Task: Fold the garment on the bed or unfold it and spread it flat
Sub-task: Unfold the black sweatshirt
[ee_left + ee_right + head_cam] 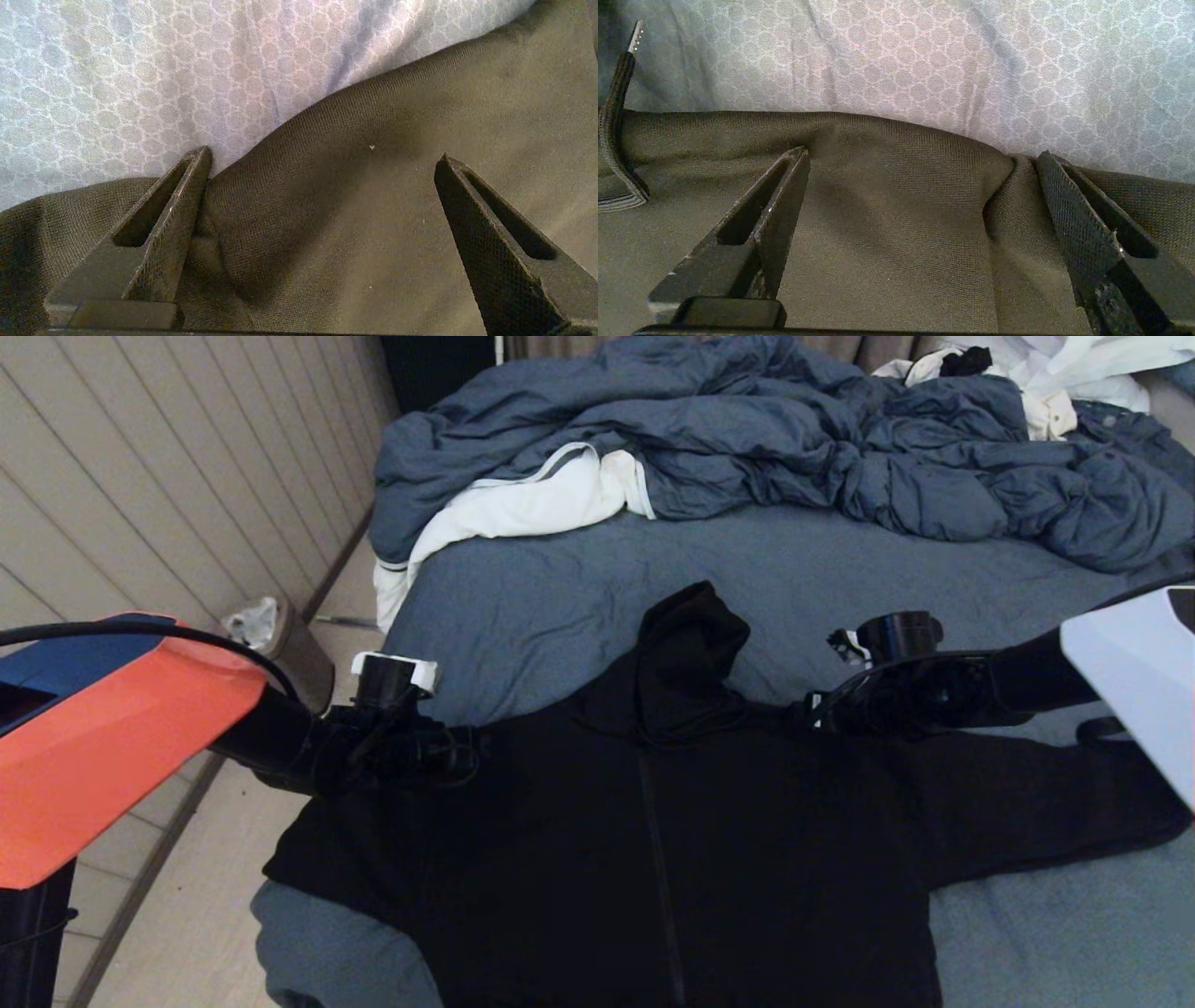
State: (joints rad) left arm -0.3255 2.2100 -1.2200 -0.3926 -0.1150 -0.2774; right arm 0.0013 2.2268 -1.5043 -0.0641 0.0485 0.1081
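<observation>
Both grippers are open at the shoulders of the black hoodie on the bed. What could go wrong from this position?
1. The left gripper and right gripper stand open over bunched cloth of the garment; closing may pinch only a wrinkle, or catch the sheet too.
2. The garment's left edge lies near the edge of the bed; a pull could drag it off.

The bed (560,597) is seen from the head camera, high up, looking forward and down, with both arms in view. Each wrist camera is set behind its gripper and held very close to the garment (653,859), at its top edge. Garment and sheet are shared by all three views.
</observation>
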